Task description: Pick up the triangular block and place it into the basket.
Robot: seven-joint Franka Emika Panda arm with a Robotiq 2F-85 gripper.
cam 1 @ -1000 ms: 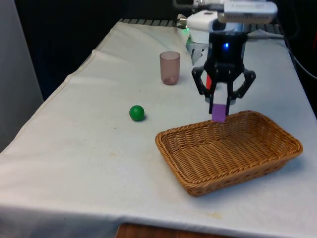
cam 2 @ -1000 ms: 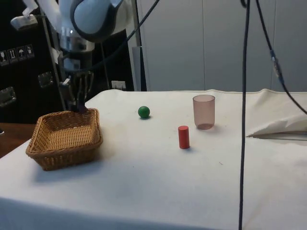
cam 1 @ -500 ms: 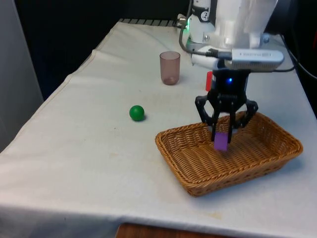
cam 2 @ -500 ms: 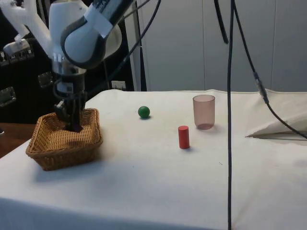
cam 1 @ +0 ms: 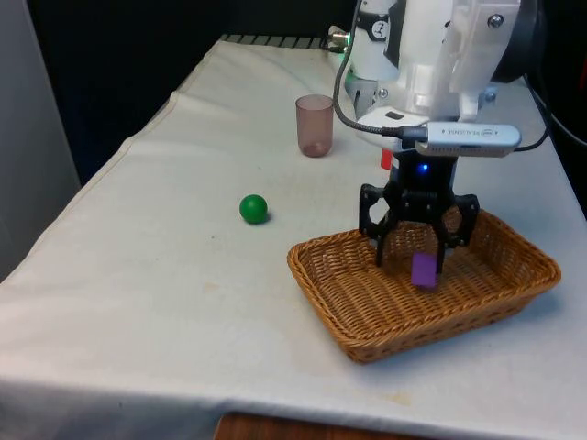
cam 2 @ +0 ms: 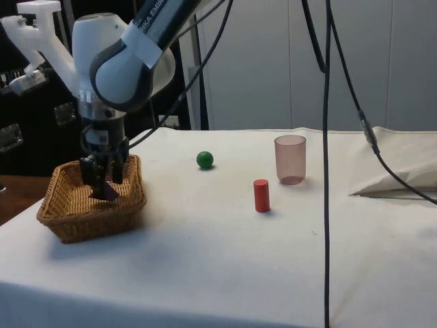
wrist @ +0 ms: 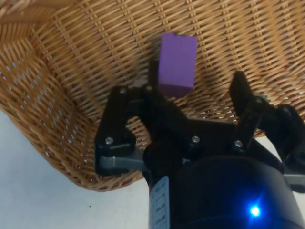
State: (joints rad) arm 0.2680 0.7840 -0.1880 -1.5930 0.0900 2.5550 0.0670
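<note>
The purple block [cam 1: 424, 270] is low inside the wicker basket [cam 1: 307, 269], close to its woven floor. My gripper [cam 1: 413, 255] hangs just over it, inside the basket's rim, and is open. In the wrist view the block [wrist: 177, 63] lies against the weave [wrist: 71, 71] beside one finger [wrist: 153, 71], with a clear gap to the other finger [wrist: 242, 90]. The gripper [wrist: 196, 81] holds nothing. In the side view the gripper [cam 2: 102, 186] is down in the basket [cam 2: 82, 220], with the block [cam 2: 110, 194] showing purple at the fingertips.
A green ball [cam 1: 253, 208] lies on the cloth to the front view's left of the basket. A pink translucent cup [cam 1: 315, 126] stands farther back. A red cylinder [cam 2: 261, 195] stands upright near the cup [cam 2: 290, 159], partly behind the arm in the front view.
The gripper carried the block from above the basket's far rim down into the basket. Its fingers have spread apart and the block has come free.
</note>
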